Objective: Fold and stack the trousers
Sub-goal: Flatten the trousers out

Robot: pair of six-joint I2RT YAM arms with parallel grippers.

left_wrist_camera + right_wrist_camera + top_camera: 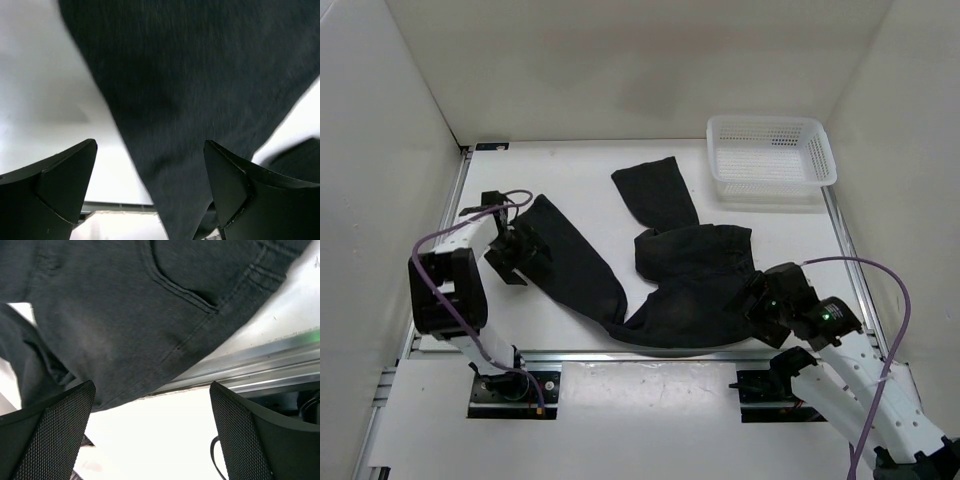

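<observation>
Top view: the trousers (685,290) sprawl unfolded mid-frame. One leg reaches toward upper centre, the other runs left under the left gripper (525,252). The right gripper (752,300) sits at the waist, lower right. A basket (770,185) stands upper right, well apart.

Left wrist: jaws spread, leg cloth ahead, nothing pinched.

Right wrist: jaws spread, empty, pocket seam ahead, beside the rail (260,360).

The cloth looks soft, limp and light; hems and waistband seem the best holds.

Overhead from behind, wrists close-up — all share trousers (692,290)
</observation>
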